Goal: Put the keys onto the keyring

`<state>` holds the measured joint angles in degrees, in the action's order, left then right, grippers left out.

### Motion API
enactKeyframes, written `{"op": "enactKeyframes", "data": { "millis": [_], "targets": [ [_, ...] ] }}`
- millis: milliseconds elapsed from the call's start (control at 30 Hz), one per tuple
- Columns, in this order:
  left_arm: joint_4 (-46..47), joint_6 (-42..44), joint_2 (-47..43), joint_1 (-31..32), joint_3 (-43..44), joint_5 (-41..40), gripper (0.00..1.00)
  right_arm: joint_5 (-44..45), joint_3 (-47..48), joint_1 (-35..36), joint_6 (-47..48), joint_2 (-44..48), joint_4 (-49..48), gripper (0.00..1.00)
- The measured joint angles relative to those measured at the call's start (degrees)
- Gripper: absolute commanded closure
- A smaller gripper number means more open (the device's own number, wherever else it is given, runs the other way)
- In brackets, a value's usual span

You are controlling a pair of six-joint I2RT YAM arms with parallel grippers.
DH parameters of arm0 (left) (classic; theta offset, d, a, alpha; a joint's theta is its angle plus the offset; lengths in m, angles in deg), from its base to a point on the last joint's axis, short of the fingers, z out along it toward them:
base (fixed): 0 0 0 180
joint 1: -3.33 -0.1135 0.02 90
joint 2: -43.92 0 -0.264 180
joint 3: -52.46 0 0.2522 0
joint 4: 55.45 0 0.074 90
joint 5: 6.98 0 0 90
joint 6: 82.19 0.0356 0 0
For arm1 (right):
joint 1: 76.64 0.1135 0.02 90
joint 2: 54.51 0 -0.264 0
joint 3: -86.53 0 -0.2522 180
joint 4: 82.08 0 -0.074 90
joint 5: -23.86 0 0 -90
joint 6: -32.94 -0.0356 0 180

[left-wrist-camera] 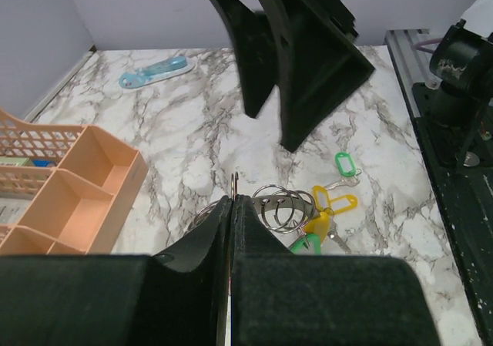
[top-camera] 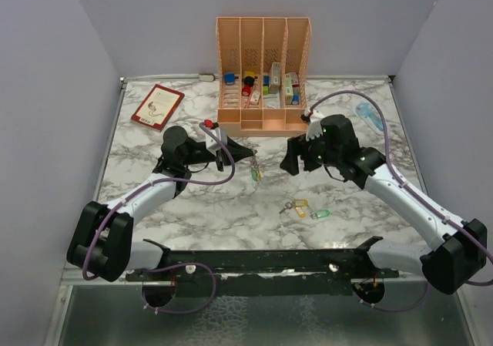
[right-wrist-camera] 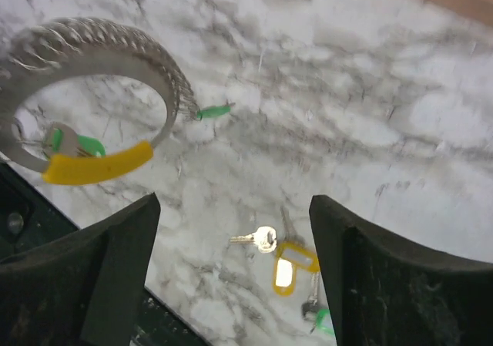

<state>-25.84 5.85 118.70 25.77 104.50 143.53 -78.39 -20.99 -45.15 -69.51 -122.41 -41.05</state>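
Both arms are built alike: the left arm [top-camera: 146, 193] and the right arm [top-camera: 408, 199] each have a white, smoothly rounded forearm link set between bulky matt-black joint housings, the largest of them at the shoulder. Purple cables [top-camera: 350, 93] run along each arm from wrist to base in loose loops, and both bases are bolted to one black mounting rail [top-camera: 262, 261]. The left gripper [left-wrist-camera: 232, 201] and the right gripper [right-wrist-camera: 233, 203] carry matt-black plastic fingers [right-wrist-camera: 100, 284], broad at the root and tapering in a curve to narrow tips.
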Motion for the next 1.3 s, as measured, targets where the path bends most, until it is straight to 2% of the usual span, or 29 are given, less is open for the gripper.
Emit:
{"op": "enactKeyframes", "data": {
  "millis": [233,433,667,1000,1300],
  "targets": [
    [1.07,0.17,-0.11,-0.85,-2.38,-2.34,1.0,0.31,-8.74,0.11,-11.43,-0.72,9.42,0.43],
    [0.59,1.29,-0.11,-0.85,-3.58,-2.97,1.0,0.31,-14.29,0.85,-18.29,-2.12,12.11,0.5],
    [-0.24,2.38,-0.57,-0.85,-4.37,-3.39,1.0,0.22,-18.64,2.4,-24.98,-3.58,9.11,0.55],
    [-0.98,2.99,-1.18,-0.85,-4.7,-4.55,1.0,2.1,-18.56,2.71,-27.17,-10.8,3.1,0.68],
    [-1.66,3.32,-1.53,-0.85,-5.03,-5.03,1.0,4.55,-18.29,2.71,-27.19,-12.13,2.49,0.73]
  ]
}}
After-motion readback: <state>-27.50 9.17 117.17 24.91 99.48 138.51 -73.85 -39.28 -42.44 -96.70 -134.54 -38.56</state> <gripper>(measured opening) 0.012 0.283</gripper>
